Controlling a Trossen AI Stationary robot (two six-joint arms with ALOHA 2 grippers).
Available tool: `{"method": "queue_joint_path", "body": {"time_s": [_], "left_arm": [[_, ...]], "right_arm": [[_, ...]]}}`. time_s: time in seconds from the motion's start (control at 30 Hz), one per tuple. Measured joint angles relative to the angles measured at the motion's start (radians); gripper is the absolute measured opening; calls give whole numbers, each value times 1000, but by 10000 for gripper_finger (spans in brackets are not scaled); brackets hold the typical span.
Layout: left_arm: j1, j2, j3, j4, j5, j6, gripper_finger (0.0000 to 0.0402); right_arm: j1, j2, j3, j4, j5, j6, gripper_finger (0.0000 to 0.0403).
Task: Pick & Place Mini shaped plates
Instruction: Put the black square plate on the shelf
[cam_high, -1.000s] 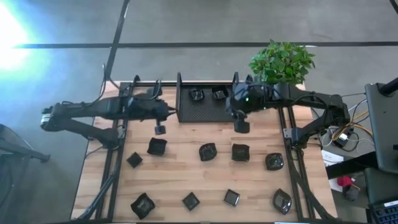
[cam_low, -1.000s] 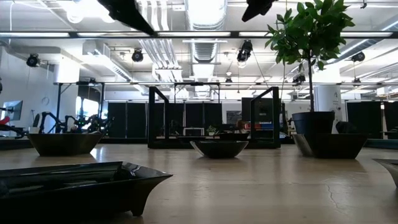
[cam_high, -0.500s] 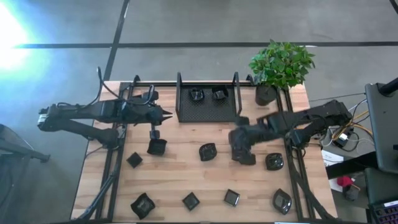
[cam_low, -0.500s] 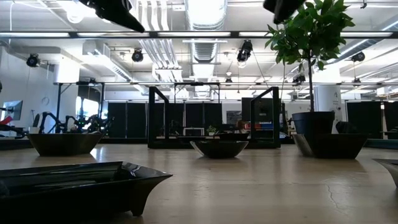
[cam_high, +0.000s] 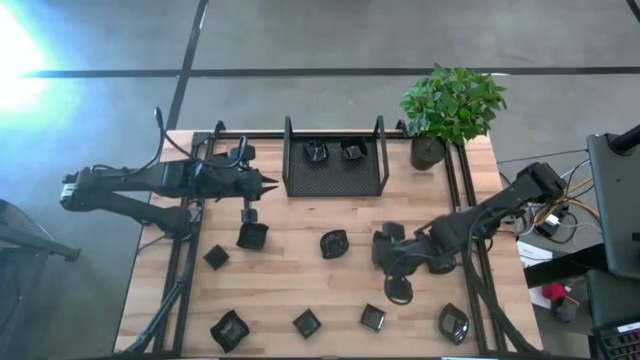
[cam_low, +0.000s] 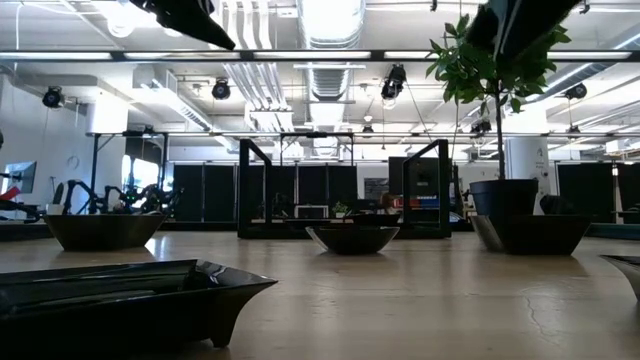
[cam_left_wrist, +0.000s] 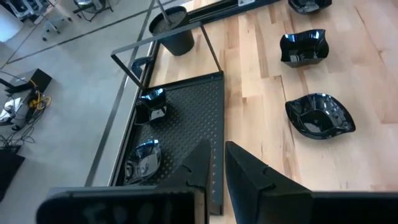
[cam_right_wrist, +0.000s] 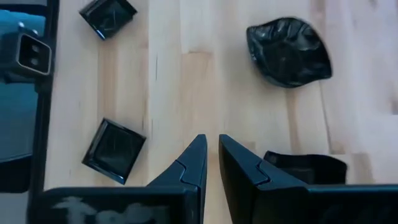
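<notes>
Lying scattered across the wooden table (cam_high: 290, 275): mini shaped plates (cam_high: 334, 244), small, black and glossy, some square, some oval with wavy rims, catching the light. Sitting inside the black mesh tray (cam_high: 335, 180) at the far edge: two more. Hanging just beside the mesh tray's left side: left gripper (cam_high: 250, 212), fingers almost pressed together, pinching nothing. Reaching among the right-hand plates: right gripper (cam_high: 398, 291), fingers likewise nearly together, empty.

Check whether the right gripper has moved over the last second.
Yes. The right gripper has swung away from the mesh tray toward the table's near edge, now over the front plates.
</notes>
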Motion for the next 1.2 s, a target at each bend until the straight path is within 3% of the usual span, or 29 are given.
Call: {"method": "queue_joint_path", "body": {"time_s": [0.4, 0.73, 0.97, 1.2], "left_arm": [[0, 4, 0, 6, 0, 0, 41], [0, 17, 0, 4, 0, 0, 41], [1, 17, 0, 7, 0, 0, 41], [1, 17, 0, 7, 0, -3, 41]], "right_arm": [[44, 0, -119, 128, 1, 56, 38], [96, 71, -126, 145, -12, 164, 38], [116, 158, -109, 173, -143, 184, 38], [117, 232, -107, 174, -158, 249, 39]]}}
